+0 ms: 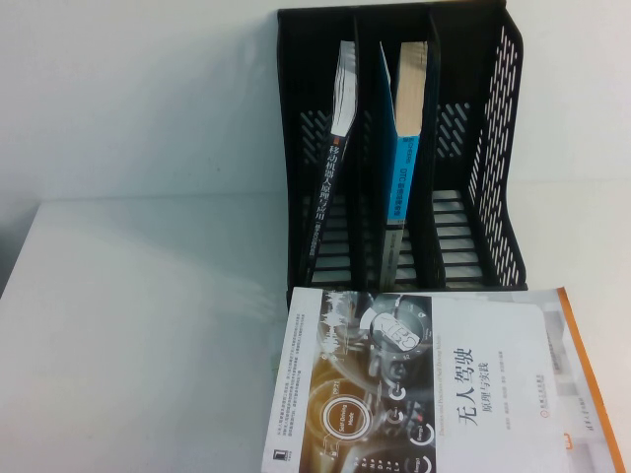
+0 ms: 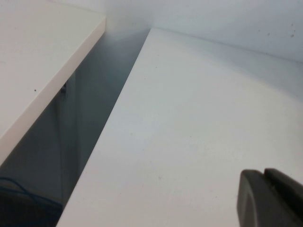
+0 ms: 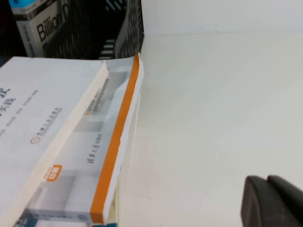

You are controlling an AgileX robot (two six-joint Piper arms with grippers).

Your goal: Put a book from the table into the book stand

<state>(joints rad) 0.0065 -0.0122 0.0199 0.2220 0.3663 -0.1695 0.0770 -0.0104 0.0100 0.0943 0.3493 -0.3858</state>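
The book (image 1: 394,384), white-covered with a dark car-dashboard photo and black Chinese title, lies flat on the white table (image 1: 138,325) just in front of the black book stand (image 1: 493,148). It rests on another book. It also shows in the right wrist view (image 3: 42,118). Neither gripper appears in the high view. My left gripper (image 2: 264,176) is shut and empty over bare table (image 2: 199,118), with no book in its view. My right gripper (image 3: 266,181) is shut and empty above the table (image 3: 213,94), off to the side of the book stack.
A white book with an orange edge (image 1: 584,394) lies under the book, also seen in the right wrist view (image 3: 113,142). The stand's left slot holds a dark-spined book (image 1: 330,187), its middle slot a blue-spined one (image 1: 404,168). A gap (image 2: 80,132) separates the table from a neighbouring surface (image 2: 38,56).
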